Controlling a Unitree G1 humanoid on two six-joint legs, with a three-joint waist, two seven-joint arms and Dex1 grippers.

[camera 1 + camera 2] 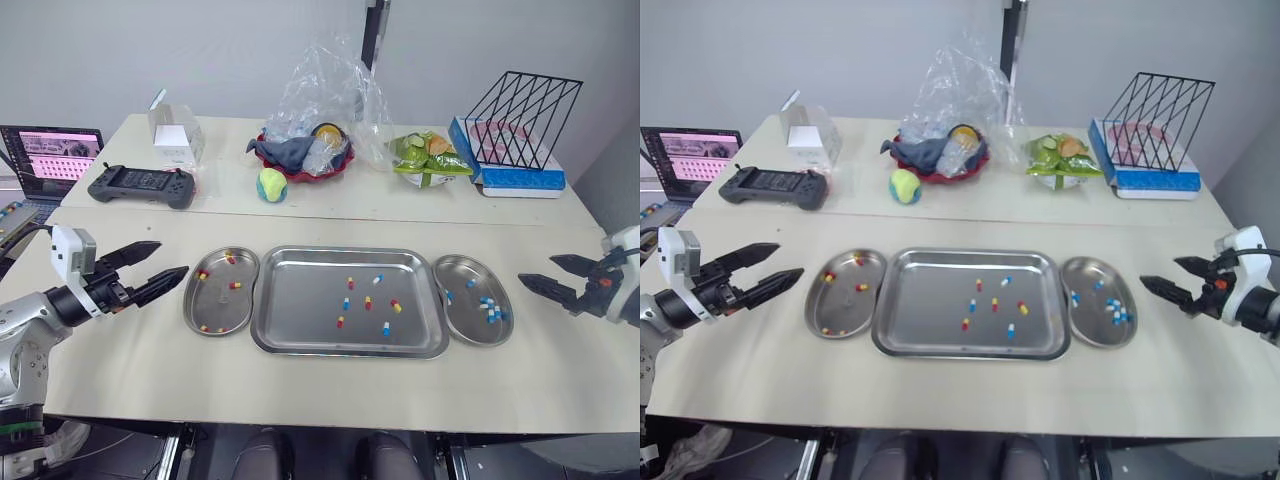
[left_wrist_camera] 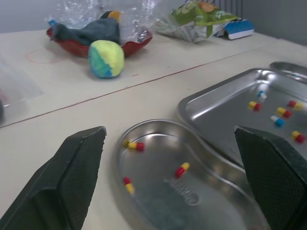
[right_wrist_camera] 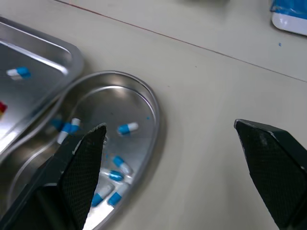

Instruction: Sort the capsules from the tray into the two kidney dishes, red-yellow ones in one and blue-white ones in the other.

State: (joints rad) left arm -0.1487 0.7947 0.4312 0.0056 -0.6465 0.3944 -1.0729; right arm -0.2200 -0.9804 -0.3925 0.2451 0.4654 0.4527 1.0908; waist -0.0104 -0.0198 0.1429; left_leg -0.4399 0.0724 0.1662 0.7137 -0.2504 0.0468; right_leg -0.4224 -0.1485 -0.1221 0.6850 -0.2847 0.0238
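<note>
Tray: centre of tabletop. Several capsules loose right of its middle, both colours mixed, long axes pointing all ways.
Left dish: just left of tray, red-yellow only.
Right dish: just right of tray, blue-white only.
Left fingers: spread wide, empty, left of left dish.
Right fingers: spread wide, empty, right of right dish.
Tray capsules lie inward of both; right arm judged slightly nearer.
Legible writing: none.

Bright, even light falls from above, casting soft shadows and pale glare across the steel tray.
</note>
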